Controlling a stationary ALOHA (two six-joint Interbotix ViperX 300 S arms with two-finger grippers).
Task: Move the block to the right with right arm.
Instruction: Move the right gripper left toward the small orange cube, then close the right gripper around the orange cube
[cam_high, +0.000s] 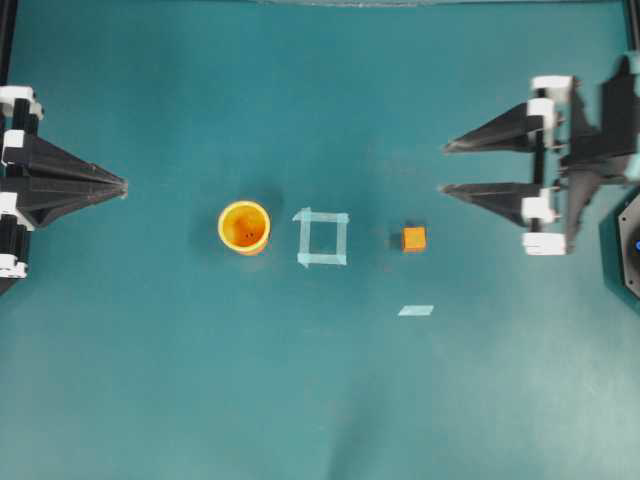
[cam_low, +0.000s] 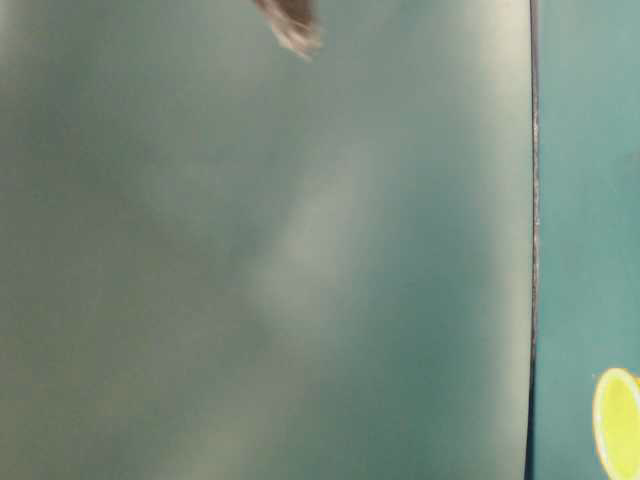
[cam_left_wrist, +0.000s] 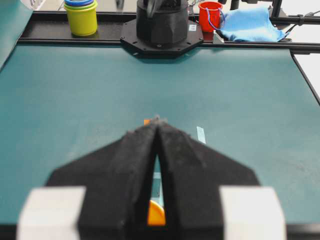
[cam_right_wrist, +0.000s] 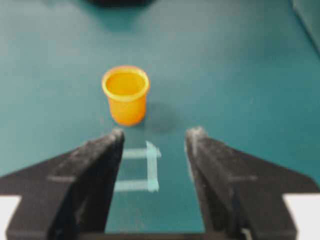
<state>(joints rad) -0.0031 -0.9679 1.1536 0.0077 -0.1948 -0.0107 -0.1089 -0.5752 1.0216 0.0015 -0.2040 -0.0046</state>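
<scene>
The small orange block (cam_high: 414, 239) sits on the teal table, just right of the pale blue tape square (cam_high: 322, 238). My right gripper (cam_high: 443, 168) hovers open to the block's right and a little farther back, nothing between its fingers. In the right wrist view the open right gripper (cam_right_wrist: 156, 134) frames the tape square (cam_right_wrist: 140, 170), with the yellow-orange cup (cam_right_wrist: 126, 95) beyond. My left gripper (cam_high: 125, 185) rests shut at the left edge. In the left wrist view a sliver of the block (cam_left_wrist: 146, 121) peeks past the shut left gripper (cam_left_wrist: 157, 120).
The cup (cam_high: 244, 227) stands left of the tape square. A short tape strip (cam_high: 416, 310) lies in front of the block. Beyond the table's far end are the right arm's base (cam_left_wrist: 162, 22), stacked cups (cam_left_wrist: 82, 17), a red cup (cam_left_wrist: 210, 15) and a blue cloth (cam_left_wrist: 250, 25).
</scene>
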